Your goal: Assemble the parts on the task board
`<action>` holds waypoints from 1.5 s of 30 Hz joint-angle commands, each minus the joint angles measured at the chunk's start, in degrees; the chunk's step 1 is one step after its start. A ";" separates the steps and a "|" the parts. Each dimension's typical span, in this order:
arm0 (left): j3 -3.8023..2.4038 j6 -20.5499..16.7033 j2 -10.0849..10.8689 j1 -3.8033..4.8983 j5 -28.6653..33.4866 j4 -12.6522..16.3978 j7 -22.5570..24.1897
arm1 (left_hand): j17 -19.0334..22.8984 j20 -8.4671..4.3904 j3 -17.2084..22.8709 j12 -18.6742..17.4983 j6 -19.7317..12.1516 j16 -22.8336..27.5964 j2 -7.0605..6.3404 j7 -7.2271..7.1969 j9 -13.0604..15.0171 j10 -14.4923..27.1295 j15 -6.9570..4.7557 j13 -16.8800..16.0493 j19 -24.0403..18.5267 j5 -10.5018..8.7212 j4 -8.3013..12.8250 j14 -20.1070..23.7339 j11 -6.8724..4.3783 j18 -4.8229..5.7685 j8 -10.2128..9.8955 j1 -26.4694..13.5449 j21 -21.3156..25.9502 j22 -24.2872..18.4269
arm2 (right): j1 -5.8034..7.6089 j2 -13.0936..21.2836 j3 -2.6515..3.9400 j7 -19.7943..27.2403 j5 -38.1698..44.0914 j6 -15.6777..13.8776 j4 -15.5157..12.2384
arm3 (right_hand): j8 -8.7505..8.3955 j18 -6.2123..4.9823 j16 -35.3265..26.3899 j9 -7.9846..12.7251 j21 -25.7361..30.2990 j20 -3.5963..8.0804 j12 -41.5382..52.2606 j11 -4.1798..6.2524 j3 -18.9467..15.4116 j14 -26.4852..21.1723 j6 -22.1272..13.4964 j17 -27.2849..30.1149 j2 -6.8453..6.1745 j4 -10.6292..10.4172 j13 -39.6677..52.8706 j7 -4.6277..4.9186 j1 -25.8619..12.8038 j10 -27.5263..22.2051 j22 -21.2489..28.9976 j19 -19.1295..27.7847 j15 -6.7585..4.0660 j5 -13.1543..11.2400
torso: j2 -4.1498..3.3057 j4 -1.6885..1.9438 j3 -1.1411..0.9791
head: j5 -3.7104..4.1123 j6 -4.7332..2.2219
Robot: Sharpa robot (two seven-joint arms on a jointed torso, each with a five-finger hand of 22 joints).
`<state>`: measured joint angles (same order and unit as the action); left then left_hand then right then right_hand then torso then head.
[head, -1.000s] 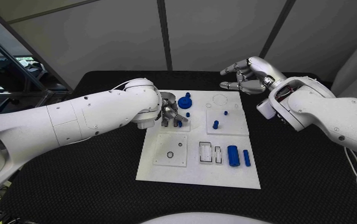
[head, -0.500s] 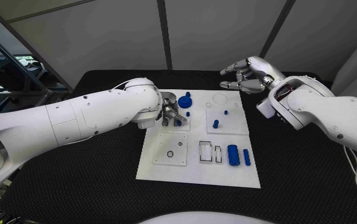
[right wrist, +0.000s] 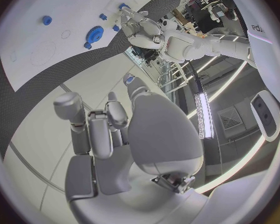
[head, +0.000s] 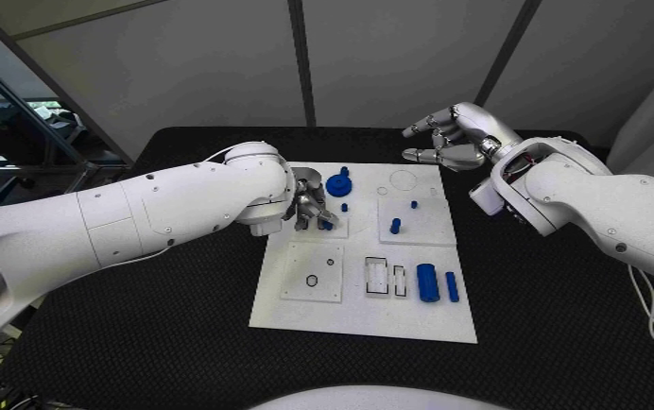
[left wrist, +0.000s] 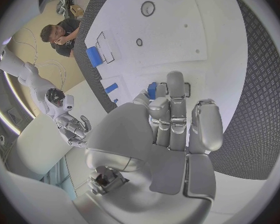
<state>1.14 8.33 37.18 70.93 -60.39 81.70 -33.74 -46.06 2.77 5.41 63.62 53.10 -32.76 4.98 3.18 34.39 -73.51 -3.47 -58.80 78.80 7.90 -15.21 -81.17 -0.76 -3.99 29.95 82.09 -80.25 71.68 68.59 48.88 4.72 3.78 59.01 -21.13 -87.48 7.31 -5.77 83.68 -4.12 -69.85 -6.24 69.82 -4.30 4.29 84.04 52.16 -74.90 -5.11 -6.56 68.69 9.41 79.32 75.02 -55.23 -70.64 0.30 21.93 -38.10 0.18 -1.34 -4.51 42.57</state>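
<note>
Peg work, basically: a small blue part (left wrist: 152, 90) sat right at the left hand's (head: 312, 207) fingertips (left wrist: 175, 82), on the task board (head: 357, 311) near its far-left corner. Fingers were curled down around it, though I couldn't tell if it was truly pinched or just touched. The blue gear (head: 338, 184) stood just beyond that hand. Judging by that, the left hand was clearly the nearer one for the next move. The right hand (head: 454, 141) hovered over the bench (head: 545, 316) past the board's far edge, fingers loosely curled and apart, holding nothing.
</note>
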 commanded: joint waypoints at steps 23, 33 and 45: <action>0.05 -13.90 4.72 -1.33 -2.28 5.81 1.32 | -1.81 -0.12 39.30 1.68 -0.70 1.36 -11.45 -0.18 6.41 -2.32 -0.40 -1.59 1.18 -0.38 11.65 -0.89 -0.28 0.30 4.40 -15.81 -0.45 2.63 | 0.11 0.03 0.03 -0.10 0.12 0.85 0.88 | 0.32 -1.06 -0.30 0.11 0.43 0.18 -0.18 0.11 -0.95 3.27 -0.27 -3.97 0.23 -0.99 -0.13 -0.13 -0.92 -0.22 0.14 0.06 -0.45 -1.40 | 0.07 0.29 -0.15 | -0.41 0.28; 0.06 -14.84 3.88 -2.88 -5.78 5.47 -0.68 | -1.99 -0.19 41.55 0.74 -1.35 1.56 -11.46 -0.22 7.44 -1.62 -0.45 -0.14 1.00 -0.43 12.86 -0.93 -0.33 0.22 5.77 -17.65 -0.23 2.46 | 0.10 0.03 0.03 -0.16 0.13 0.82 0.95 | 0.32 -1.06 -0.30 0.11 0.43 0.18 -0.18 0.11 -0.95 3.27 -0.27 -3.97 0.23 -0.99 -0.13 -0.13 -0.92 -0.22 0.14 0.06 -0.45 -1.40 | -0.04 0.13 -0.09 | -0.61 0.40; 0.07 -12.98 3.52 -3.24 -8.57 5.31 -1.19 | -2.08 -0.22 42.40 0.70 -1.68 1.62 -11.47 -0.25 7.88 -1.56 -0.49 0.16 1.24 -0.45 13.50 -0.96 -0.36 0.30 6.45 -18.34 -0.42 2.85 | 0.10 0.08 0.03 -0.24 0.19 0.86 0.92 | 0.33 -1.07 -0.33 0.11 0.48 0.18 -0.22 0.11 -0.97 3.26 -0.27 -3.93 0.26 -1.02 -0.18 -0.13 -0.92 -0.25 0.20 0.09 -0.45 -1.40 | -0.01 0.15 -0.04 | -0.50 0.85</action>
<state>1.22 -5.62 40.76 67.66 -66.76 87.03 -34.25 -48.06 2.57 38.27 64.55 51.68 -31.41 -6.64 2.97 42.28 -75.35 -3.95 -58.69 79.85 7.44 -11.05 -81.68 -1.19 -3.99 36.22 64.20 -80.47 74.46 68.59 48.94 4.71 3.45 59.04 -20.53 -86.54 7.30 -5.77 83.68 -4.07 -69.65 -6.24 69.83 -4.30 3.49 84.04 52.16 -74.90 -4.72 -7.36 68.55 9.41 78.93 75.02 -55.07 -70.64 0.30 20.75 -38.11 0.32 -1.40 -5.06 43.27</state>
